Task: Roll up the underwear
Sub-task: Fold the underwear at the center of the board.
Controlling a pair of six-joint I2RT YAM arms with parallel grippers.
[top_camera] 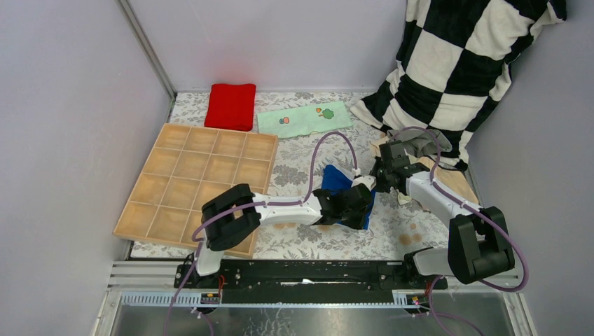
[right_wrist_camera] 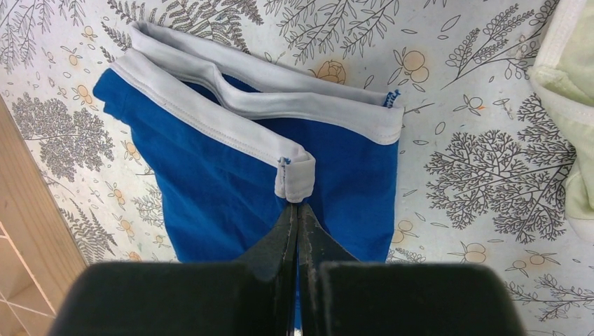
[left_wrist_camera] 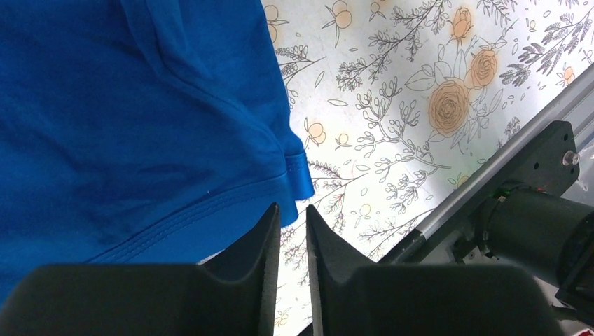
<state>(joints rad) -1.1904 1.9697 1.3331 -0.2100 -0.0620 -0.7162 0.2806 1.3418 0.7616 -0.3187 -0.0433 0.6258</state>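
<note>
Blue underwear [top_camera: 335, 179] with a pale grey-white waistband [right_wrist_camera: 210, 119] lies flat on the floral tablecloth at centre. My right gripper [top_camera: 379, 175] [right_wrist_camera: 295, 204] is shut on a folded end of that waistband at the garment's right side. My left gripper [top_camera: 362, 201] [left_wrist_camera: 291, 208] hovers over the underwear's near hem corner [left_wrist_camera: 298, 183]. Its jaws stand a narrow gap apart with the hem corner and tablecloth showing between them. The blue cloth fills the left of the left wrist view [left_wrist_camera: 126, 126].
A wooden compartment tray [top_camera: 203, 182] lies at left. A red folded cloth [top_camera: 231, 105] and a mint printed cloth [top_camera: 303, 119] lie at the back. A checkered cloth [top_camera: 455, 63] hangs at back right. A pale green garment [right_wrist_camera: 567, 105] lies right of the blue one.
</note>
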